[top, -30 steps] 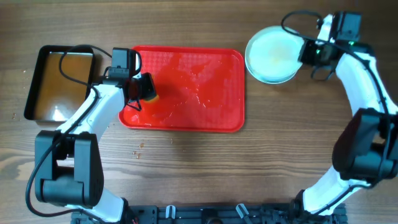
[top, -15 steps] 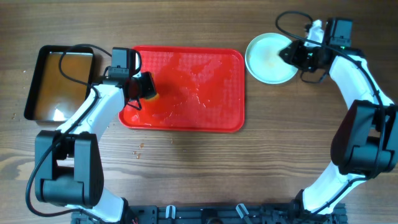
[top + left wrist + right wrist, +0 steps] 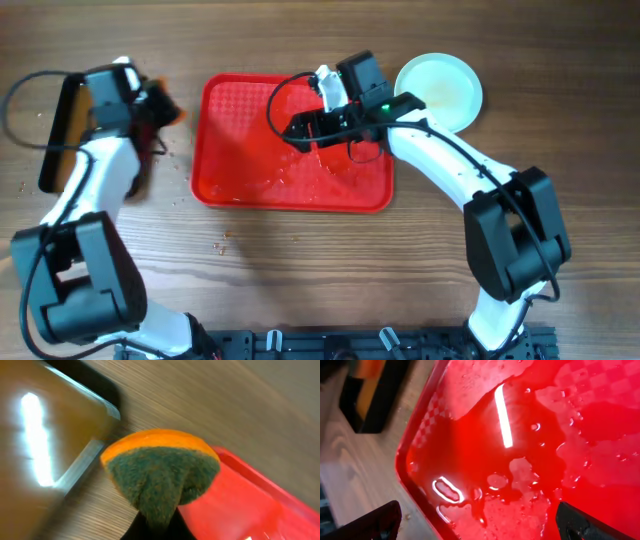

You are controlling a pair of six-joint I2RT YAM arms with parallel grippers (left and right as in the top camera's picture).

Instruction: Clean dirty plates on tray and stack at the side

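Observation:
The red tray lies in the middle of the table, wet, with no plate on it. The white plates sit together on the wood just past the tray's right end; how many are stacked cannot be told. My right gripper hangs open over the tray's upper middle. In the right wrist view the right gripper has its fingertips wide apart above the tray, where water pools. My left gripper is shut on an orange and green sponge, between the tray's left edge and the black tray.
A black tray with a shiny brown bottom stands at the far left, partly under my left arm, and shows in the left wrist view. Small crumbs lie on the wood in front of the red tray.
My right gripper let go of the plate at the right, opened and swung left over the red tray. My left arm carried the sponge off the tray toward the black tray.

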